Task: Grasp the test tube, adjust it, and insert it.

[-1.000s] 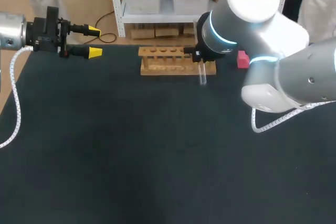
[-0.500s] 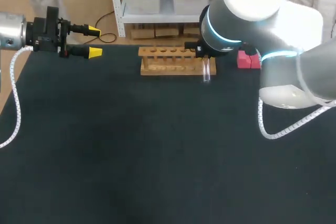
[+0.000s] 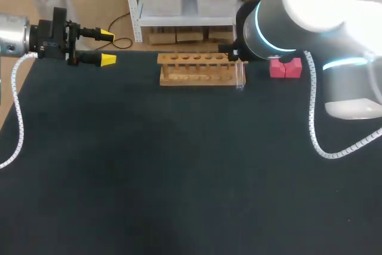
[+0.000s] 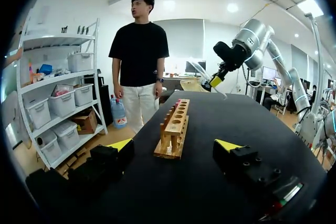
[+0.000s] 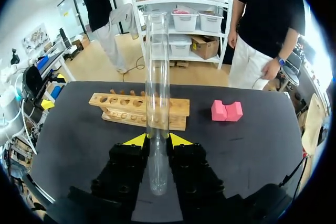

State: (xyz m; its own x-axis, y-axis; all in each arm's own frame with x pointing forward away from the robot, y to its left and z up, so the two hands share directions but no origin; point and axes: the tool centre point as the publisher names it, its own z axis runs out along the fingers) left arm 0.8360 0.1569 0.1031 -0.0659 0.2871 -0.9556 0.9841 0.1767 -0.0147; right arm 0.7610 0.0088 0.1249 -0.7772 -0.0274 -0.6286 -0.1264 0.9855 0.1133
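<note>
Sitting within right gripper (image 5: 157, 141): test tube (image 5: 157, 77)

Black table (image 3: 179, 177), wooden rack (image 3: 197, 76) (far edge), pink block (image 3: 285, 68) near it

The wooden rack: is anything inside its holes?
No: the holes seen in the wooden rack look empty. The glass tube is clamped in the right gripper, and in that view it covers part of the rack.

Clear test tube (image 5: 157, 77) tilted by right end of wooden rack (image 3: 191, 78).
</note>
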